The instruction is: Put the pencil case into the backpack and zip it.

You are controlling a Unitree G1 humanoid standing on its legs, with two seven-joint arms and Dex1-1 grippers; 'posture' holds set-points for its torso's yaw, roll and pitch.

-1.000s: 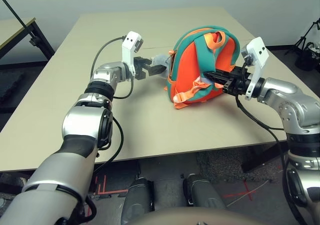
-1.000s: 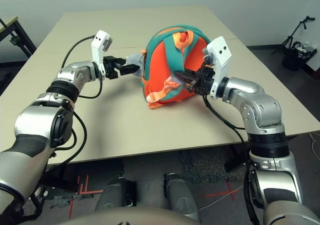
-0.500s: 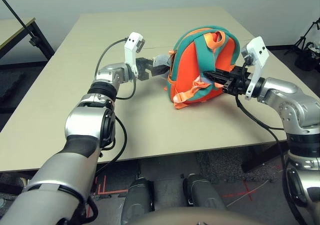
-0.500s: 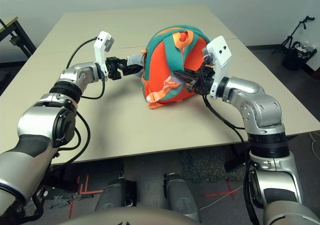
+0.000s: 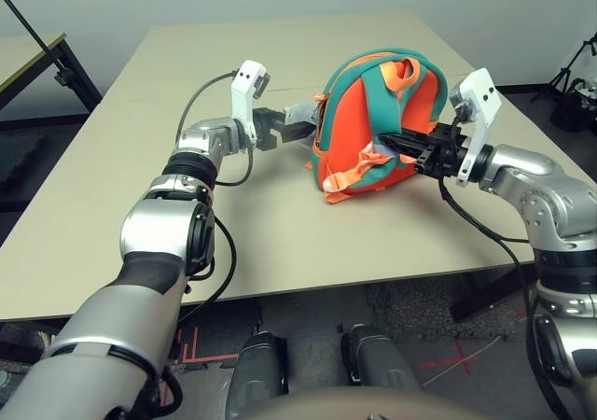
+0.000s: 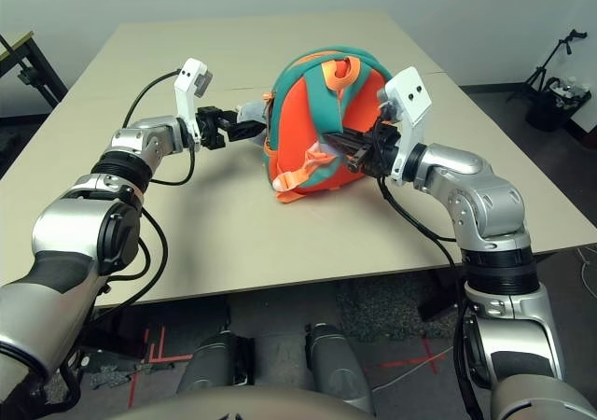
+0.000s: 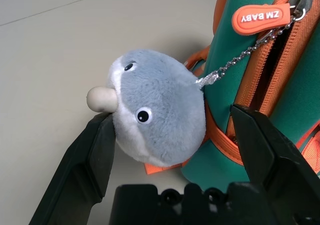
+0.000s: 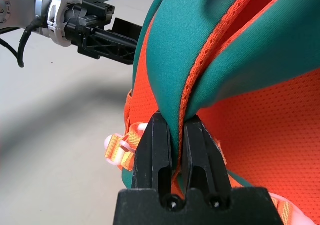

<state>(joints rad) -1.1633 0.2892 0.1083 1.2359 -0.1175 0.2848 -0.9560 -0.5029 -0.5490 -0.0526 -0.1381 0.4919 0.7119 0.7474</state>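
The scene is evenly and brightly lit from overhead. Soft, short shadows are cast on the table (image 5: pixel 280 233) beneath the backpack (image 5: pixel 373 126). No glare is seen. In the right wrist view the background is reasonably sharp.

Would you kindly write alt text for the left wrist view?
A grey plush penguin charm sits between the left gripper's open black fingers, hanging by a bead chain from the orange-and-teal backpack's zipper, over a beige table.
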